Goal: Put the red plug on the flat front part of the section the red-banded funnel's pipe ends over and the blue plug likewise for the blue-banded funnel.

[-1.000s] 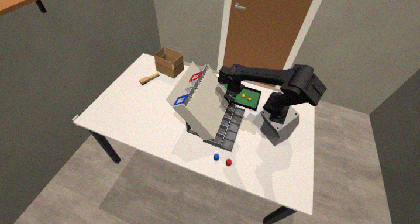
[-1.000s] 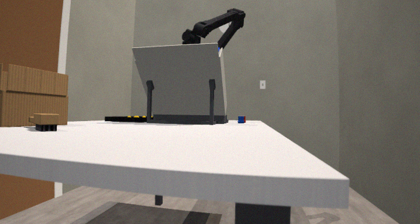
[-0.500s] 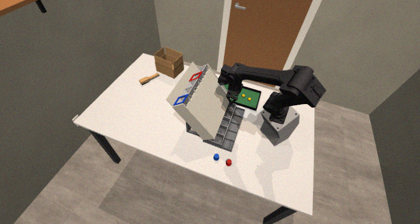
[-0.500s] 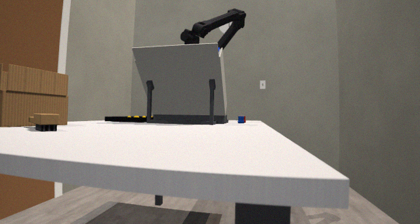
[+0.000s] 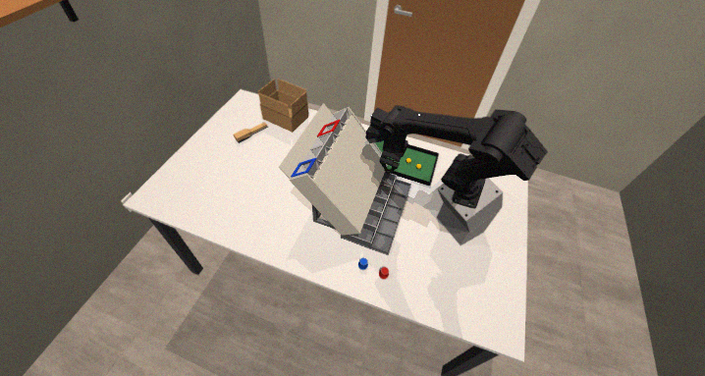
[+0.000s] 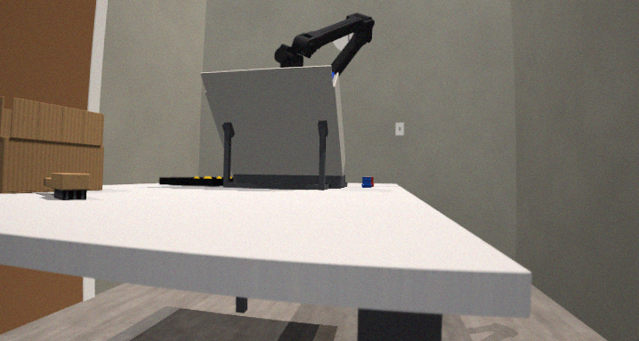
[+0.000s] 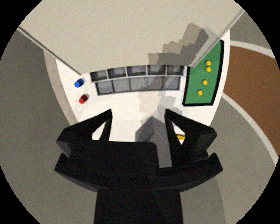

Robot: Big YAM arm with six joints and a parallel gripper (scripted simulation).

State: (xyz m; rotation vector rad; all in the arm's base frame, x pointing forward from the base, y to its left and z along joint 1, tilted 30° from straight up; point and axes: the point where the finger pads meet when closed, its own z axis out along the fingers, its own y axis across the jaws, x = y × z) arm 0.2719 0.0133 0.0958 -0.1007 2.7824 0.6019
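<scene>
The funnel box stands tilted on the table, with a red-banded funnel [image 5: 328, 128] and a blue-banded funnel [image 5: 302, 167] on top. A grey cover [image 5: 340, 176] hides the pipes. Below it lies the dark sectioned tray [image 5: 387, 211], also in the wrist view [image 7: 134, 79]. A green marble tray [image 5: 412, 162] holds yellow marbles [image 7: 204, 80]. The blue plug [image 5: 363, 262] and the red plug [image 5: 384, 272] stand on the table in front, apart from the sections; both show in the wrist view, blue [image 7: 79, 83] and red [image 7: 83, 99]. My gripper [image 5: 389, 164] [image 7: 138, 112] is open and empty, hovering between the cover and the green tray's left edge.
A cardboard box [image 5: 283, 102] and a wooden brush [image 5: 249, 132] lie at the far left of the table. The arm's base [image 5: 467, 201] stands right of the sectioned tray. From the exterior view the cover's back [image 6: 272, 124] hides the funnels and the gripper.
</scene>
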